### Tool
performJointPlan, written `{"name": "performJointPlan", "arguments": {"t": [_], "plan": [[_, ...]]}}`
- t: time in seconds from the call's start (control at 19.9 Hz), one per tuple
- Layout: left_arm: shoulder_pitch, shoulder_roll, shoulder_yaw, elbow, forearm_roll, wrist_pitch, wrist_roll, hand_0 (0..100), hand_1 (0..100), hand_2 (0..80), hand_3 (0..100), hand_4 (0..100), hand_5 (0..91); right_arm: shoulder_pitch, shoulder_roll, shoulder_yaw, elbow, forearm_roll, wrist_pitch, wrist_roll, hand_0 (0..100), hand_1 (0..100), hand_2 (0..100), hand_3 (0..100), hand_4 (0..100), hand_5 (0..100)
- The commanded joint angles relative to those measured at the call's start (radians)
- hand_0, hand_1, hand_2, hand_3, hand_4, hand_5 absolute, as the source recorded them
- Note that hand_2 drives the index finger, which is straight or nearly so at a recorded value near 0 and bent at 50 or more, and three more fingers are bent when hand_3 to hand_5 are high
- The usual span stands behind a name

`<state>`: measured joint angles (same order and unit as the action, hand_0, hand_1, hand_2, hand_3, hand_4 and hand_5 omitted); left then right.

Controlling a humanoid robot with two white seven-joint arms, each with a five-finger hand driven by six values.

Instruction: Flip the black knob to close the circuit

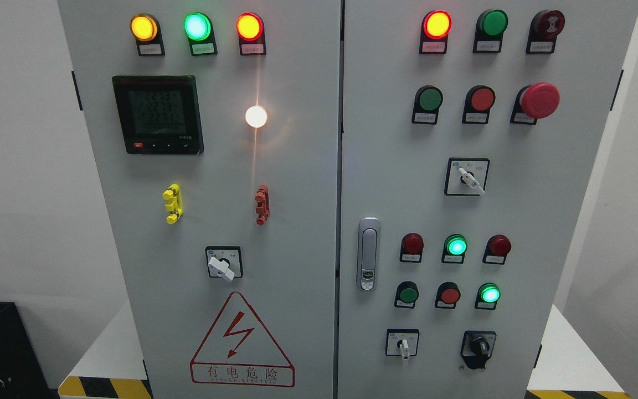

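The black knob (480,347) sits at the lower right of the grey electrical cabinet's right door (518,210), its pointer standing roughly upright. To its left is a white-handled selector switch (403,347). Neither of my hands shows in the head view, and nothing touches the knob.
The right door carries rows of red and green lamps and buttons, a red mushroom stop button (540,100), another white selector (469,178) and a metal door handle (368,254). The left door (214,194) holds a digital meter (158,114), lit lamps, a white selector (222,266) and a warning triangle (241,342).
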<state>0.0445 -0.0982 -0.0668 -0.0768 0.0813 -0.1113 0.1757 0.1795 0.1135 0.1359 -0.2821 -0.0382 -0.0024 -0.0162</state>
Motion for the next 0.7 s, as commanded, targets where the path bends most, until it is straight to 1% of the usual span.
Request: {"name": "performJointPlan", "arguments": {"t": [0.0,0.3,0.55,0.65], "plan": [[0.000,0.000,-0.001,0.000,0.000,-0.001,-0.001,12,56,0.0,0,0,0.0,0.000,0.000,-0.001,0.000,0.000,-0.001,0.001,0,8,0,0,0,0],[0.000,0.000,-0.001,0.000,0.000,-0.001,-0.001,12,56,0.0,0,0,0.0,0.000,0.000,-0.001,0.000,0.003,0.001,0.001,0,9,0,0,0,0],[0.000,0.000,0.001,0.000,0.000,-0.001,0.001,12,56,0.0,0,0,0.0,-0.003,0.000,0.013,-0.005,0.033,0.001,-0.004,0,9,0,0,0,0],[0.000,0.000,0.001,0.000,0.000,-0.001,-0.001,12,56,0.0,0,0,0.0,-0.005,0.000,0.013,-0.008,0.087,-0.001,-0.024,0,9,0,0,0,0]]}}
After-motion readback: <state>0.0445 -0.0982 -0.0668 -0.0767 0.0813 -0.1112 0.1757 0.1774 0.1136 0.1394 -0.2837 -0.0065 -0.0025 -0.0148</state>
